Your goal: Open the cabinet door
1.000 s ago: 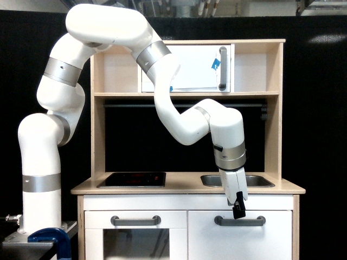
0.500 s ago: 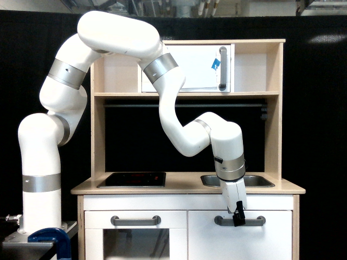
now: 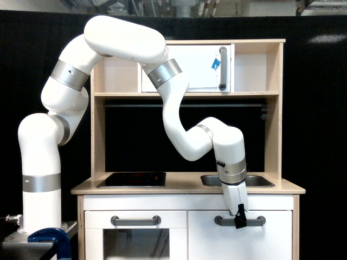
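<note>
Seen from my remote station, the gripper hung at a slant in front of the toy kitchen, its dark fingertips overlapping the grey bar handle at about the bar's middle. Whether the fingers were spread or pinched on the bar I could not tell; they were too small and dark to read.

That handle ran horizontally, side to side, near the top edge of the cabinet door, the plain white panel at the lower end of the unit on the exterior view's right, under the sink. So the tool sat at handle height, crossing the bar's long axis at a right angle, with the panel spreading below and behind it. I judged any pull would have to come outward, toward the camera.

My arm rose from its base on the exterior view's left, arched high past the upper shelf, then folded down through an elbow before the dark back panel, the last link slanting down past the countertop edge. The door looked shut.
</note>
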`<state>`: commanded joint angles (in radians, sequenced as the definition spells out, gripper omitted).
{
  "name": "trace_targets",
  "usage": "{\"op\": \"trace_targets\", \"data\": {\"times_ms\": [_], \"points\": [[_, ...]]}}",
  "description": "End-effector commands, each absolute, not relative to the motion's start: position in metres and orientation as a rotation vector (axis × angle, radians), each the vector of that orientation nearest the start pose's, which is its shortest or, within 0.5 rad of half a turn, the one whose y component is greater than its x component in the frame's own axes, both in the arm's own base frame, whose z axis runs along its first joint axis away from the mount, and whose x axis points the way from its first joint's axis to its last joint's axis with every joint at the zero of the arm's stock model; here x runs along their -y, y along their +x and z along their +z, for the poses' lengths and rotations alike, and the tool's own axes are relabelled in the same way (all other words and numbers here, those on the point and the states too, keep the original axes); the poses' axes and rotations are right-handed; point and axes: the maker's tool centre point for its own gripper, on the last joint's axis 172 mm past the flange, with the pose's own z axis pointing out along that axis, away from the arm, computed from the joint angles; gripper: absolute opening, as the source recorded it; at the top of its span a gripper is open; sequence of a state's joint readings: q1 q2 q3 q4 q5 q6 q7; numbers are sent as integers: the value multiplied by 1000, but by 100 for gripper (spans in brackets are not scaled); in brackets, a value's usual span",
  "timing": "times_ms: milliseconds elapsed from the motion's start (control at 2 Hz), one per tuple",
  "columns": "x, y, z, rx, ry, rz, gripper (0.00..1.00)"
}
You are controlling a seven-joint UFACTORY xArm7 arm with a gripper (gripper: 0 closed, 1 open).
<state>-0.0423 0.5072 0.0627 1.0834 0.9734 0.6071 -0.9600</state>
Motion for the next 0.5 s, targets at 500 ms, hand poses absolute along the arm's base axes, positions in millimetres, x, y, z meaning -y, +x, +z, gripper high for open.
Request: {"op": "trace_targets", "data": {"times_ms": [500], "points": [[-104,536,-8,185,-2607,-294,100]]}}
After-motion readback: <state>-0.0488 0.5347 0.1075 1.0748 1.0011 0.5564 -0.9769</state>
